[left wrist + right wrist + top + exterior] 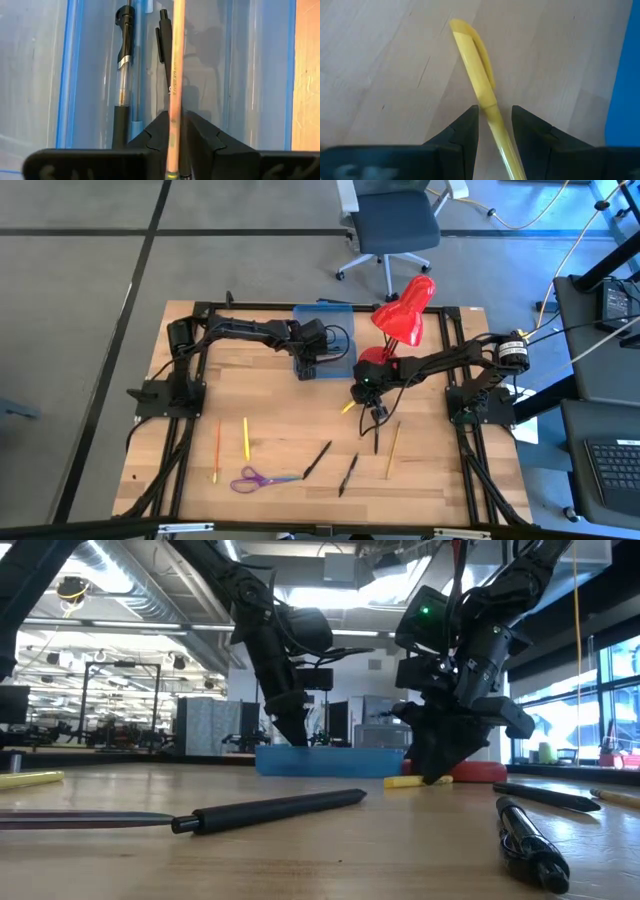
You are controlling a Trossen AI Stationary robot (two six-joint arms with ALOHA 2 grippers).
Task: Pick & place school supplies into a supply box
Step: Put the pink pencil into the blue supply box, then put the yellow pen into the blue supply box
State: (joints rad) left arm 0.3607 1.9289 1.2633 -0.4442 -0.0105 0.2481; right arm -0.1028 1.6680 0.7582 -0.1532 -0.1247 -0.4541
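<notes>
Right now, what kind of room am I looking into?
Probably a robotics lab or workshop: two arms are mounted on a wooden table, an office chair stands on the bare floor, and exposed ceiling ducts run above rows of workstations behind.

We spot small dark print on tan pencil (175,75) shaft, too tiny to read; faint lettering on black grippers too.

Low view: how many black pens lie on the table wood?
3 black pens: one front centre, one front right, one farther back at right. Others may be hidden behind the arms.
</notes>
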